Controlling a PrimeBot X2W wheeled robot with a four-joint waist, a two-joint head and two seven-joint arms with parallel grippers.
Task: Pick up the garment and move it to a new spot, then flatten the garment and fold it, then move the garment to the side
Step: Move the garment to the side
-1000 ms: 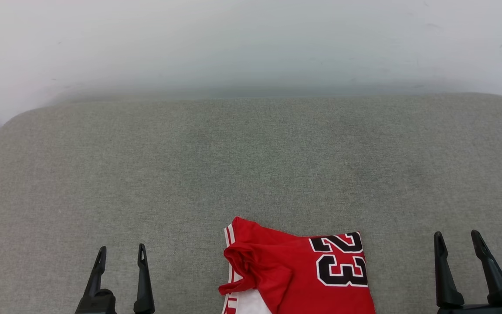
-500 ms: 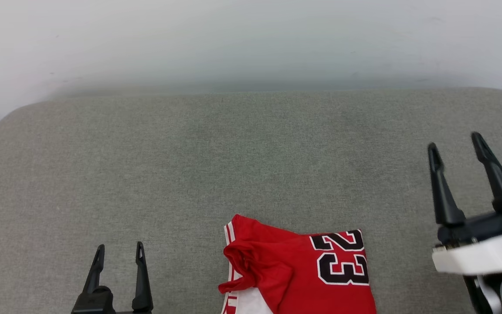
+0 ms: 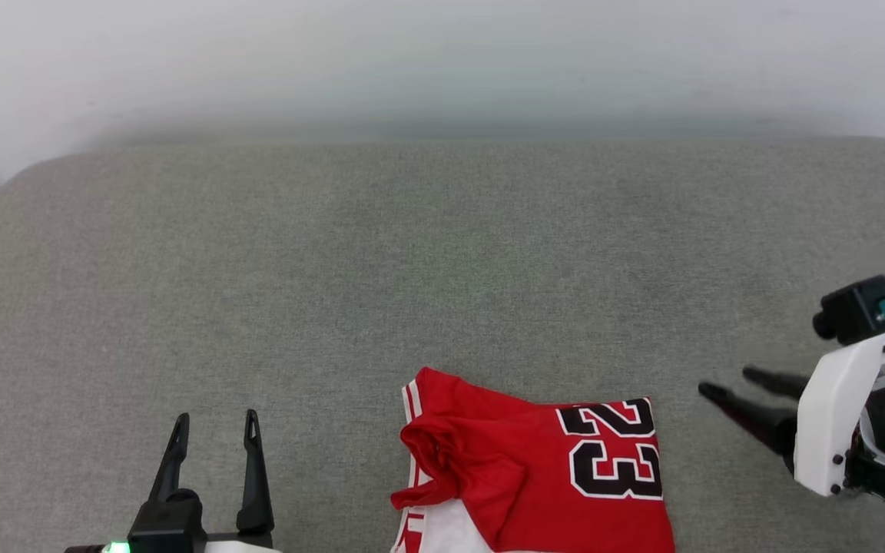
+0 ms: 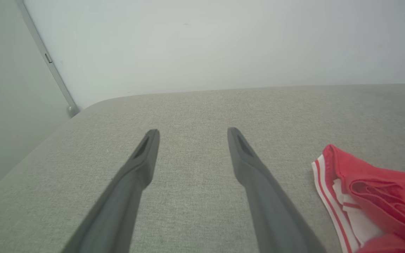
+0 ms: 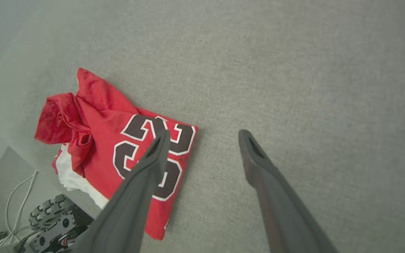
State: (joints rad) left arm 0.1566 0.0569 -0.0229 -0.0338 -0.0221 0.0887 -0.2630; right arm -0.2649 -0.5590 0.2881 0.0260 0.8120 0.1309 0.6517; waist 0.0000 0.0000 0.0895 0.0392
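The garment (image 3: 535,468), a red jersey, lies loosely folded at the near edge of a grey fabric-covered worktop (image 3: 442,253). The bottom of the head view cuts off its lower part. A black, white-outlined "23" shows on its right half, and any other print is hidden in the folds. Its left side is bunched, with striped trim and a patch of white peeking out beneath.

A plain pale wall (image 3: 442,61) rises behind the worktop.

The left hand (image 3: 217,418) sits at the lower left, well apart from the garment, fingers spread and holding nothing. The right hand (image 3: 726,380) lies just right of the garment, fingers pointing toward it, also spread and empty. It does not touch the worktop.

The left wrist view adds a grey strip (image 4: 46,58) running down the wall. The right wrist view shows one finger crossing in front of the numerals, and dark machine parts with white cables (image 5: 51,218) below the worktop's edge.
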